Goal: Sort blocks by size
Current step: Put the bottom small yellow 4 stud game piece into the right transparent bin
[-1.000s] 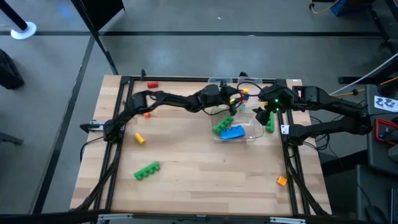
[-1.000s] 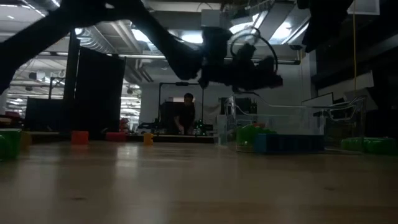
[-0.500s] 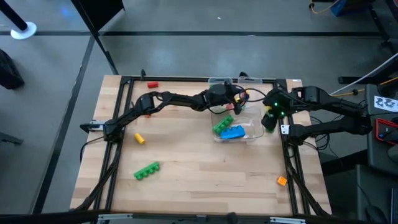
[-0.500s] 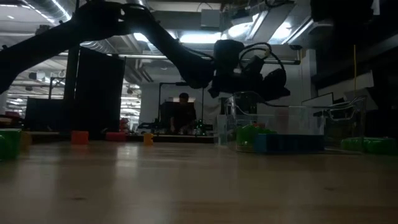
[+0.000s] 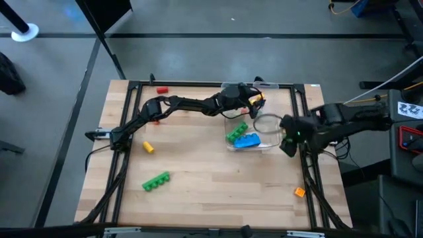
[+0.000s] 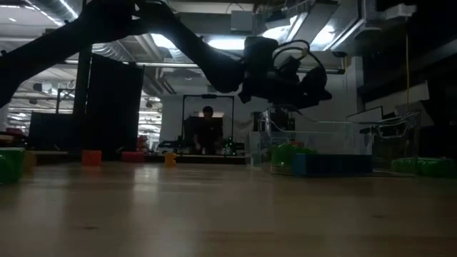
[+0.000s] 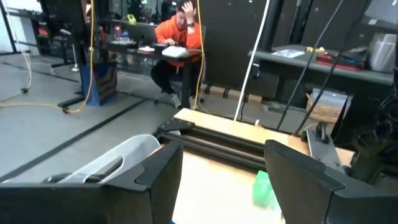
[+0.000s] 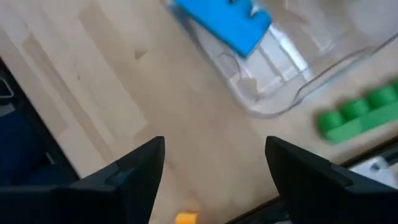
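Left pincer [image 5: 254, 104] over clear tray [image 5: 267, 123] at upper centre; blue block [image 5: 248, 141], green block [image 5: 237, 131] inside. Right pincer [image 5: 289, 141] at tray's right edge. Green bar [image 5: 156, 180], yellow block [image 5: 148, 147] lower left on desk [image 5: 211, 188].

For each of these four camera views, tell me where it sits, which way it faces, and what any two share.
High: overhead, straight down on the table; both arms show.
Low: table height, level across to the room; left arm overhead.
Left wrist: on the left arm, past its open fingers toward a seated person.
Right wrist: down past open fingers at the blue block.
High and right wrist share the clear tray and blue block.
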Controlling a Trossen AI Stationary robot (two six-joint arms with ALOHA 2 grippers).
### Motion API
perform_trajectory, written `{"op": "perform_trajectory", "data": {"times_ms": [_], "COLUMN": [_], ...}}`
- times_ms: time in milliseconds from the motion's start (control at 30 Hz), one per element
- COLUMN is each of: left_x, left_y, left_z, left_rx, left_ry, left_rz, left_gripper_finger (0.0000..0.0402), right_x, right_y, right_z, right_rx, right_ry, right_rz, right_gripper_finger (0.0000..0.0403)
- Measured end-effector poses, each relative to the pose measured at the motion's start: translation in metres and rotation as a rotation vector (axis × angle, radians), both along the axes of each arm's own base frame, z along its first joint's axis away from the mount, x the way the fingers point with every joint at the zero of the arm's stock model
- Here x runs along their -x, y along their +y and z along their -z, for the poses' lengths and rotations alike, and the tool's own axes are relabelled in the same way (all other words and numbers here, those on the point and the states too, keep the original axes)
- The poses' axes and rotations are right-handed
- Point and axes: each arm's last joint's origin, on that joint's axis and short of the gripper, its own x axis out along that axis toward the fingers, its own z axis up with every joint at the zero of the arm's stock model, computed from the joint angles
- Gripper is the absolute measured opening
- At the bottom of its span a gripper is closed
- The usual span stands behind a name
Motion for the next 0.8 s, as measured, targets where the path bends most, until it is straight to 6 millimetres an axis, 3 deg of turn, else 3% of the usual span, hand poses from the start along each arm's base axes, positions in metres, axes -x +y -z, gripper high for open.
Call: {"op": "perform_trajectory", "data": {"times_ms": [133,267,533,800], "left_x": [0.002,0.005,0.005,0.004], "left_y": [-0.001,-0.002,-0.004,-0.007], "left_z": [-0.011,-0.022,-0.018,-0.017], "left_rx": [-0.003,-0.031,-0.104,-0.156], "left_ry": [0.005,0.018,0.086,0.118], "left_rz": [0.001,0.002,0.013,0.024], "left_gripper_finger": [0.021,0.021,0.021,0.021], "right_x": [-0.001,-0.003,-0.002,0.001], "right_y": [0.031,0.066,0.13,0.174], "right_z": [0.006,0.025,0.073,0.116], "right_rx": [-0.036,-0.058,0.035,0.101], "right_ry": [0.049,0.126,0.366,0.543], "right_rz": [0.008,0.011,0.004,-0.069], "right_gripper_finger": [0.028,0.028,0.028,0.028]}}
